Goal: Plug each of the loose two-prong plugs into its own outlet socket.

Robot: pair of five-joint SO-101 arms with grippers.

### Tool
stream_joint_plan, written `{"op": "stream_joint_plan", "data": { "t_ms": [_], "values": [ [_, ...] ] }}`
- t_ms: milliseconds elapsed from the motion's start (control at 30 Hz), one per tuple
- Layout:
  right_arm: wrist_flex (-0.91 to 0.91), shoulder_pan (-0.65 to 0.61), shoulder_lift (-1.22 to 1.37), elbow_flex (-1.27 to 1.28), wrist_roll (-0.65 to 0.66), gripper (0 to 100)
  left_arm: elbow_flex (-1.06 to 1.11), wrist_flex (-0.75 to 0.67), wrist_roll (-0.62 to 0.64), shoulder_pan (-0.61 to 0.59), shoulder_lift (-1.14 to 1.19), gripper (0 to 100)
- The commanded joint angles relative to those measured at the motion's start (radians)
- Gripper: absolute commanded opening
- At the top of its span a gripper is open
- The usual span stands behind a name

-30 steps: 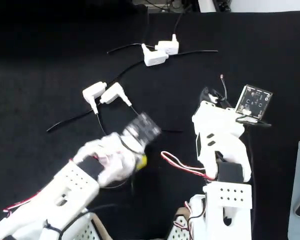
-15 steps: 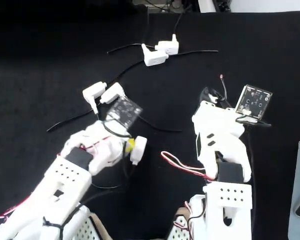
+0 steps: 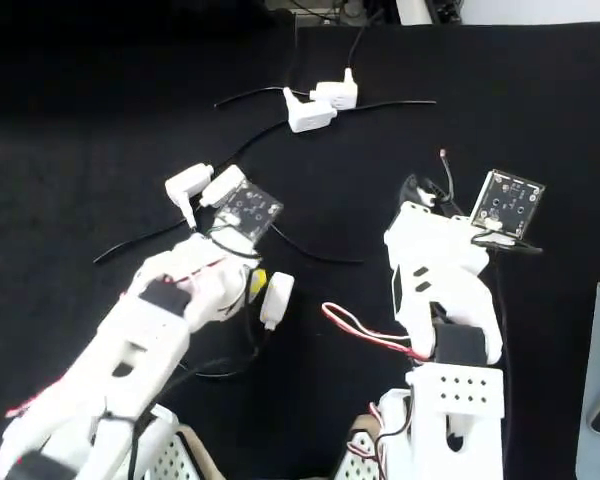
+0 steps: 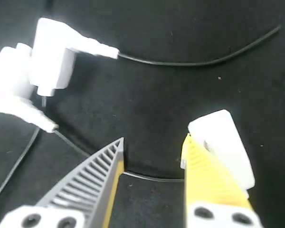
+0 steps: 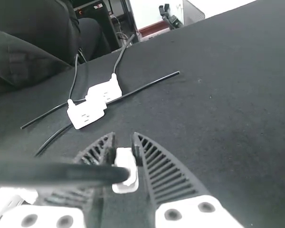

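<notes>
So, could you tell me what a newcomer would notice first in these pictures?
Likely the left end effector, hanging open just short of a pair of white plugs lying side by side on the black table. The right end effector is shut on a small white piece, and two white outlet sockets lie toward the table's far side.

Loose white plugs point(image 3: 190, 181) apart from sockets point(image 3: 310, 115)
</notes>
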Motion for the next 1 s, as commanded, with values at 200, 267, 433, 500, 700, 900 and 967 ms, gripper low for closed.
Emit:
{"op": "stream_joint_plan", "data": {
  "t_ms": [200,267,433,500,700,900,967],
  "values": [
    [-0.021,-0.008,-0.01,-0.007,-0.005,1.4,-0.165,-0.015,0.002,0.131,0.207,20],
    [-0.021,-0.008,-0.01,-0.007,-0.005,1.4,-0.163,-0.015,0.002,0.174,0.215,20],
    [-0.021,-0.008,-0.01,-0.007,-0.005,1.4,-0.162,-0.015,0.002,0.245,0.262,20],
    [-0.021,-0.008,-0.01,-0.007,-0.005,1.4,-0.163,-0.015,0.002,0.262,0.299,20],
    [-0.021,-0.008,-0.01,-0.007,-0.005,1.4,-0.162,-0.008,-0.005,0.302,0.341,14],
    [-0.021,-0.008,-0.01,-0.007,-0.005,1.4,-0.229,0.104,-0.008,0.262,0.331,11],
    [-0.021,-0.008,-0.01,-0.007,-0.005,1.4,-0.257,0.144,-0.008,0.229,0.298,11]
  ]
}}
